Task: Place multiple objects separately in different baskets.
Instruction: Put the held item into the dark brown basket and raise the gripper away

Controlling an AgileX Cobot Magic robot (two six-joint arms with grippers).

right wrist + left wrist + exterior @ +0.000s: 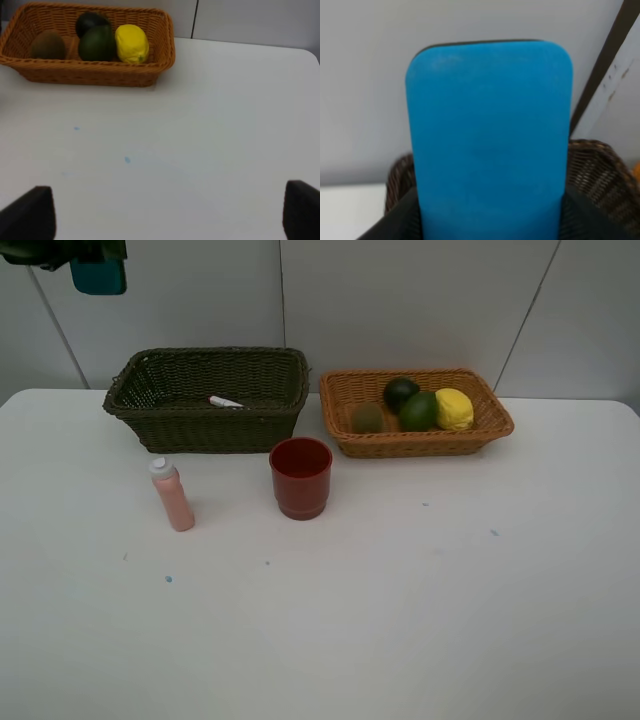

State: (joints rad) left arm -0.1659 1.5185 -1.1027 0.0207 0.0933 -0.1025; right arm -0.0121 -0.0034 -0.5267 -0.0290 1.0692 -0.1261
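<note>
High at the far left, above the table, my left gripper point(80, 258) is shut on the blue eraser point(98, 276); in the left wrist view the eraser point(490, 140) fills the frame, with the dark basket point(600, 170) behind it. That dark olive basket point(205, 355) holds a white marker point(225, 401). The orange basket point(420, 445) holds a kiwi point(367, 418), a mangosteen point(400, 392), a green fruit point(419, 411) and a lemon point(454, 409). A red cup point(300, 477) and a pink bottle point(172, 494) stand on the table. My right gripper point(165, 220) is open and holds nothing.
The white table point(400, 620) runs wide in front of the baskets, with a few small blue specks. A grey panelled wall stands behind the baskets. The right wrist view shows the orange basket point(90, 75) at some distance from my right fingers point(30, 215).
</note>
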